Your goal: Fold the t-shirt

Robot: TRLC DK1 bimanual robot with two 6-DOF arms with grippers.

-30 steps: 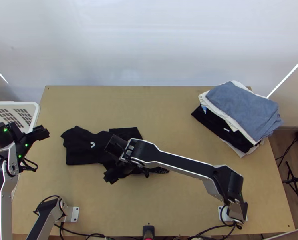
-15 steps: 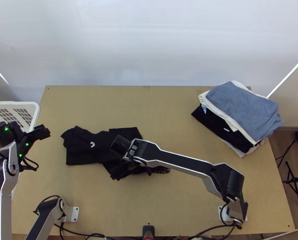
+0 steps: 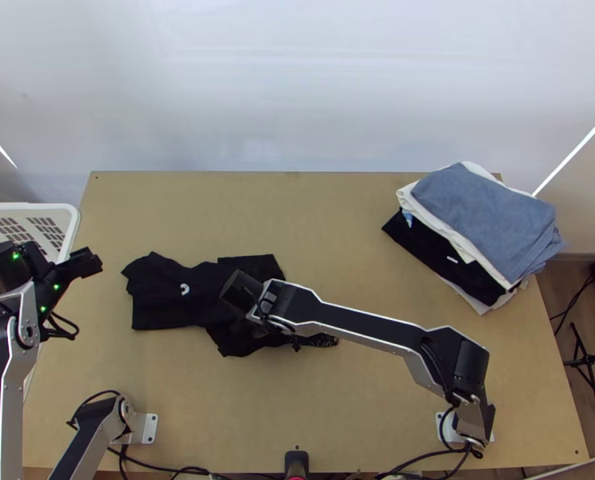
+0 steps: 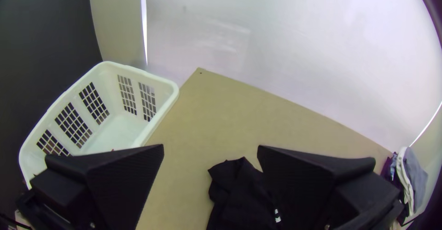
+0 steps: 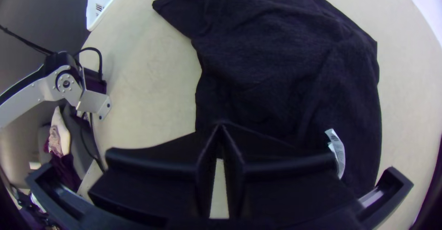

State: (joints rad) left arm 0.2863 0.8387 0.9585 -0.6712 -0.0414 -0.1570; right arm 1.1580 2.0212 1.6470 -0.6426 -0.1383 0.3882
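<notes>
T-shirt [image 3: 165, 300] rumpled, left of centre on the table [image 3: 361, 400]; no neat packet yet, so I'd say early: flattening and most folds left. Right arm [image 3: 369, 324] reaches across, over the shirt; left arm [image 3: 11, 400] by the basket [image 3: 73, 224]. Left gripper [image 4: 211, 145] wide open, empty. Right gripper [image 5: 221, 125] tips together at the cloth, can't tell if pinching.
</notes>
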